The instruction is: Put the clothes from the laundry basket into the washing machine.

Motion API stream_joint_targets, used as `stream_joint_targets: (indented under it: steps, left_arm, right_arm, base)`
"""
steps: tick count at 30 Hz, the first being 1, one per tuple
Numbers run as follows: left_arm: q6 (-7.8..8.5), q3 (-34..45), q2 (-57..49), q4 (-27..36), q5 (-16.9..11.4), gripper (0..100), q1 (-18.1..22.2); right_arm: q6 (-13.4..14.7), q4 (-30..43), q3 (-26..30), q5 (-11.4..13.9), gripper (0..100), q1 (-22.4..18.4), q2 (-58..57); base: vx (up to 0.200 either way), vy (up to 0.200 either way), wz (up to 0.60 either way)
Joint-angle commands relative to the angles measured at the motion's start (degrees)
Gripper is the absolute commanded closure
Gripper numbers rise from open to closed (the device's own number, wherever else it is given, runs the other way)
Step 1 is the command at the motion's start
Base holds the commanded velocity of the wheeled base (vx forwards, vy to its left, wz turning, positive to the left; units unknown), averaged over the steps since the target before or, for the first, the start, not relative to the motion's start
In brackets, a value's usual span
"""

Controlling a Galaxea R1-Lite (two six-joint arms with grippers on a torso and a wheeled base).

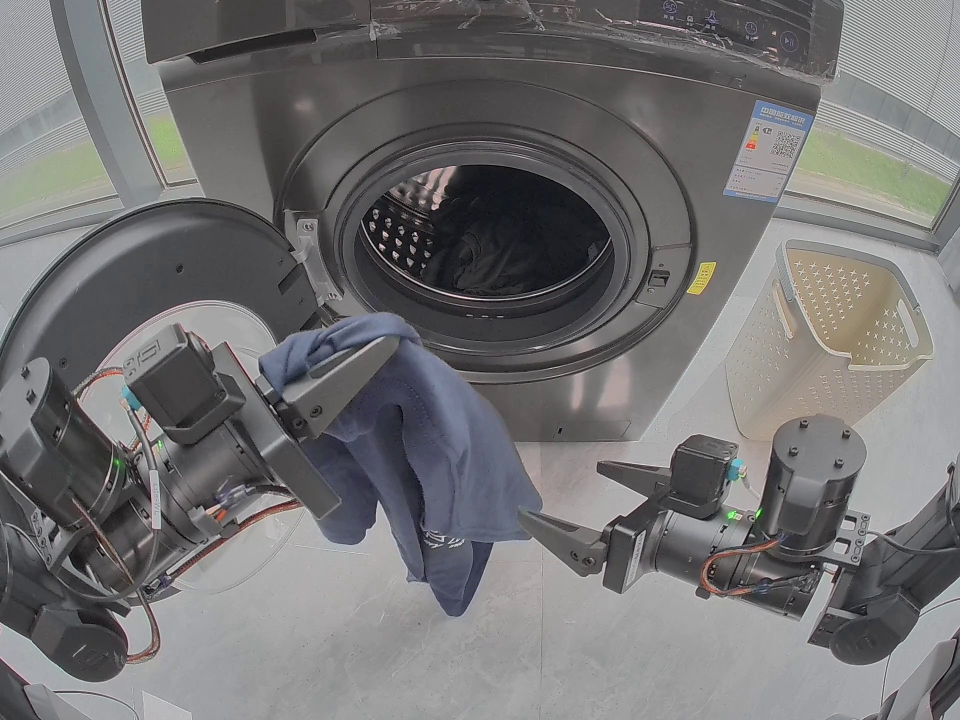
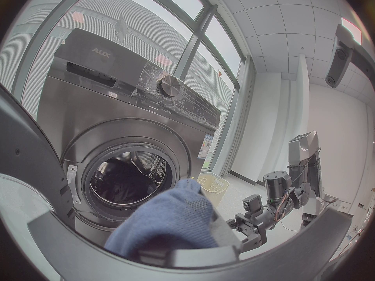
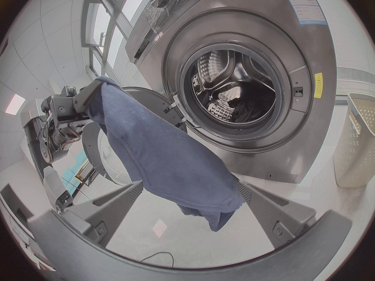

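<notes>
My left gripper [image 1: 385,357] is shut on a dark blue garment [image 1: 440,452], held in front of and below the washing machine's open drum [image 1: 490,237]. The garment hangs down toward the floor. My right gripper [image 1: 565,497] stands open beside the garment's lower right edge, with nothing between its fingers. In the right wrist view the blue garment [image 3: 164,160] hangs from the left gripper [image 3: 97,86] and drapes across in front of the open right gripper [image 3: 191,184]. Dark clothes [image 1: 500,242] lie inside the drum. The cream laundry basket [image 1: 850,332] stands to the machine's right.
The round machine door [image 1: 150,262] is swung open to the left, behind my left arm. Pale tiled floor [image 1: 620,652] lies in front of the machine. Large windows stand behind the machine on both sides.
</notes>
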Motion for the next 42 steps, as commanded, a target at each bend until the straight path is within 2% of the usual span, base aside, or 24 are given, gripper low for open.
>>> stream_joint_targets:
  steps: [1,5,12,15,24,26,29,36,38,42]
  left_arm:
    - [-0.06,-0.7,0.1,0.0,0.1,100,0.1]
    - [-0.06,-2.1,0.3,0.0,0.9,100,0.2]
    - [-0.15,-3.7,0.8,0.0,1.1,100,0.1]
    - [-0.67,-3.8,1.7,0.0,1.1,100,0.1]
    - [-0.94,-4.7,4.8,0.0,3.3,100,0.4]
    - [-1.2,-5.0,5.4,0.0,4.8,100,0.6]
    - [-1.29,-5.7,5.7,0.0,5.8,100,0.6]
    - [-1.29,-6.9,5.9,-0.1,7.1,100,0.5]
    - [-1.29,-7.1,5.5,-0.6,7.2,100,0.2]
    - [-1.29,-6.9,5.2,-1.7,7.6,100,-0.3]
  right_arm:
    - [-0.5,0.0,-0.1,0.0,0,0.5,2.4]
    - [-1.2,-1.2,0.8,0.0,0,1.4,3.4]
    - [-1.9,-4.4,1.8,0.0,0,7.2,7.9]
    - [-2.8,-7.5,1.0,0.1,0,9.3,10.4]
    - [-3.4,-11.2,-5.6,1.0,0,12.6,15.0]
    - [-3.4,-13.2,-8.4,1.9,0,14.0,17.6]
    - [-3.3,-14.8,-11.3,2.1,0,15.3,20.6]
    - [-3.6,-14.7,-18.0,2.2,0,13.7,25.8]
    - [-3.9,-14.0,-21.6,2.6,0,12.8,28.2]
    - [-7.5,-13.9,-24.6,2.6,0,9.5,32.2]
  base:
    - [0.0,0.0,0.0]
    - [0.0,0.0,0.0]
    - [0.0,0.0,0.0]
    - [0.0,0.0,0.0]
    - [0.0,0.0,0.0]
    - [0.0,0.0,0.0]
    - [0.0,0.0,0.0]
    - [0.0,0.0,0.0]
    - [0.0,0.0,0.0]
    - [0.0,0.0,0.0]
